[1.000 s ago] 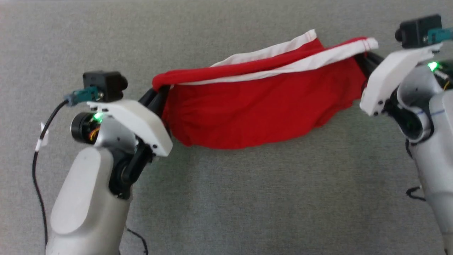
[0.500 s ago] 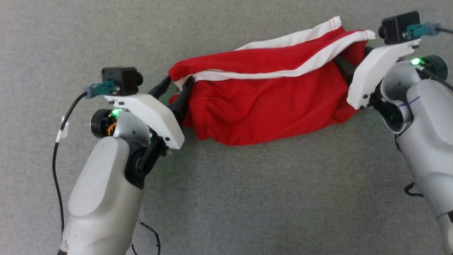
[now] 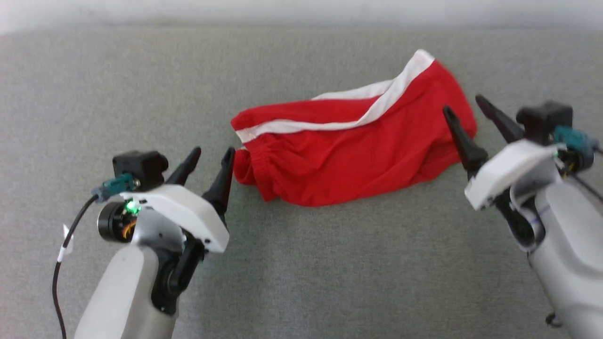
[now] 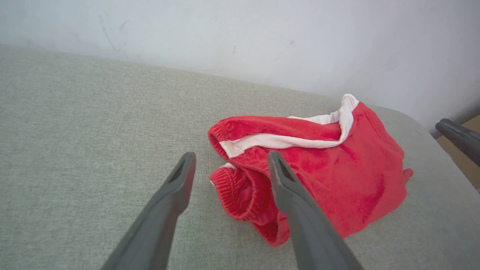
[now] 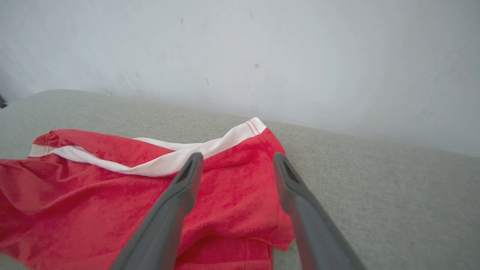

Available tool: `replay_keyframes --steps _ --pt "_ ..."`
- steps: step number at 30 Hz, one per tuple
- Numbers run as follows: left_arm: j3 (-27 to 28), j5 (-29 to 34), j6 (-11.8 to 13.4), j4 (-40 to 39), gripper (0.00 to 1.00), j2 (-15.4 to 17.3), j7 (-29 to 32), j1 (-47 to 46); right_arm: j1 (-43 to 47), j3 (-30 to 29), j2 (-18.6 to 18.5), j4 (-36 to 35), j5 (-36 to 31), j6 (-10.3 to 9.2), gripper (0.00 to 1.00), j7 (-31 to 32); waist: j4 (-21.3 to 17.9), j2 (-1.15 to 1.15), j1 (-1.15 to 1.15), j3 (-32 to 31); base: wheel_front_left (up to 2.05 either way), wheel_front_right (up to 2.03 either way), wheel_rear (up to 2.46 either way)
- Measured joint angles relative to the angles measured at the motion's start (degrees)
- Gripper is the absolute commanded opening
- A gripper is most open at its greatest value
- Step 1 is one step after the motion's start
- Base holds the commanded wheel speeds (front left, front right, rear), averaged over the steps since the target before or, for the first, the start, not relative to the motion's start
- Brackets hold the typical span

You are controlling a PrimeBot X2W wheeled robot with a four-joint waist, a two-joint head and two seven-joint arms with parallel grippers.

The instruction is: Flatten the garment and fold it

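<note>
A grey woven fabric surface (image 3: 301,263) fills the work area. It is plain and matte, with a rounded far edge where it meets a pale wall (image 4: 240,37) that has scuffs and small specks. In the left wrist view a tan strip (image 4: 470,150) shows past the surface's corner; it is probably floor.

The garment (image 3: 348,155) lies bunched on the surface between the two arms, somewhat toward the wall. It is bright red, and a broad white stripe (image 3: 377,106) runs along its upper fold. Its gathered elastic waistband (image 4: 232,191) faces the left arm. At the other end the white-trimmed hem (image 5: 255,125) carries two fine lines of red stitching, and no printed mark can be made out on it.

The left gripper (image 3: 214,150) sits just beside the waistband end, its two dark fingers spread and nothing between them. The right gripper (image 3: 463,103) is at the hem end, also spread and empty; its fingers stand over the cloth without pinching it.

Each wrist carries a black camera box (image 3: 139,165) with a teal plug (image 3: 113,186). A green light (image 3: 131,206) glows below the left one. A small white tag (image 3: 65,245) is wrapped on the left arm's black cable, and any writing on it is too small to read.
</note>
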Motion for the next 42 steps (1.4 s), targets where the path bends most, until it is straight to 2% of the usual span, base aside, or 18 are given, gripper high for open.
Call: replay_keyframes --steps 3,8,11,16,23,28,29,30,31,32,38,42 --pt "-0.80 0.00 0.02 -2.43 1.00 1.30 3.39 1.59 4.96 -2.70 0.18 -5.20 -1.20 0.00 1.00 -0.20 -0.53 0.00 0.00 -2.30 0.00 0.00 0.00" --pt "-3.24 -0.38 -0.15 -3.44 1.00 3.36 11.04 2.05 14.12 -8.17 1.54 -15.89 -4.64 0.00 1.00 3.50 -1.95 0.00 -0.01 -5.30 0.00 0.00 0.00" --pt "-4.52 -0.98 -1.04 -2.09 1.00 4.09 15.17 1.83 19.19 -10.83 3.19 -22.64 -6.48 0.00 1.00 6.83 -3.35 0.00 0.00 -6.14 0.00 0.00 0.00" --pt "-4.65 -1.65 -1.12 3.63 1.00 4.79 17.83 -1.03 24.94 -13.86 6.58 -31.47 -8.35 0.00 1.00 11.00 -6.07 0.00 0.01 -6.19 0.00 0.00 0.00" --pt "-6.06 -1.91 -1.70 16.17 1.00 4.35 20.87 -6.54 28.25 -15.85 9.38 -36.15 -8.65 0.00 1.00 13.92 -9.52 0.00 0.02 -4.20 0.00 0.00 0.00" --pt "-7.71 -1.53 -3.26 20.33 1.00 5.27 24.63 -9.71 28.46 -16.47 9.32 -36.24 -8.47 0.00 1.00 15.24 -11.14 0.00 0.00 -3.12 0.00 0.00 0.00" --pt "-7.93 -1.63 -3.74 20.71 0.87 5.28 25.40 -10.18 28.42 -16.33 9.16 -36.12 -8.02 0.00 1.00 16.10 -11.29 0.00 0.00 -2.92 0.00 0.00 0.00" --pt "-8.06 -1.79 -4.23 21.05 0.45 5.32 26.02 -10.61 28.37 -16.08 8.94 -35.96 -7.60 0.00 1.00 16.99 -11.38 0.00 0.00 -2.73 0.00 0.00 0.00" --pt "-8.25 -1.90 -4.68 21.34 0.13 5.41 26.55 -11.09 28.15 -16.02 8.66 -35.55 -7.06 0.00 1.00 18.01 -11.42 0.00 0.00 -2.56 0.00 0.00 0.00" --pt "-8.34 -2.19 -5.04 21.48 0.00 5.36 26.98 -11.38 27.63 -16.01 8.24 -34.81 -6.68 0.00 1.00 19.18 -11.39 0.00 0.01 -2.42 0.00 0.00 0.00" --pt "-8.98 -2.81 -5.70 20.25 0.00 4.92 26.59 -11.58 18.69 -15.15 6.09 -26.64 -2.96 0.00 1.00 25.98 -10.25 0.00 0.02 -1.87 0.00 0.00 0.00" --pt "-9.49 -2.50 -5.70 17.79 0.00 4.31 23.75 -11.05 9.93 -14.71 5.55 -17.69 -1.18 0.00 1.00 28.61 -8.50 0.00 0.02 -1.22 0.00 0.00 0.00"
